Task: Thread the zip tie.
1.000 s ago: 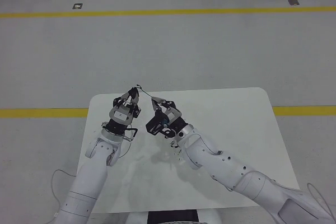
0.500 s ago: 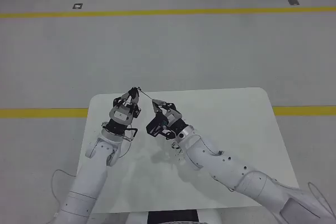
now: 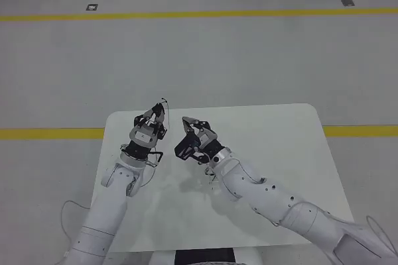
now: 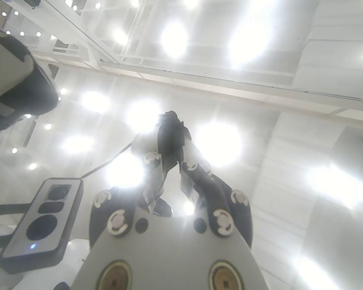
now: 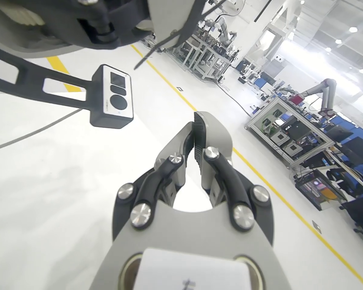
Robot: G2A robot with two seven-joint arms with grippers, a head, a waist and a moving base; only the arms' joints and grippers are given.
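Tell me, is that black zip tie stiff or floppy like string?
Probably bendy yet springy: the zip tie curves where the left gripper pinches it, but its free tail sticks out rather than drooping. It looks thin, so likely very light.

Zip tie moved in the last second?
Yes. The zip tie spanned left claw to right claw near the far edge of the table; now it sits back at the left claw.

White table (image 3: 278,146); grey floor (image 3: 252,59), yellow lines (image 3: 199,14); bright ceiling lights (image 4: 174,36); equipment racks (image 5: 287,131) beyond
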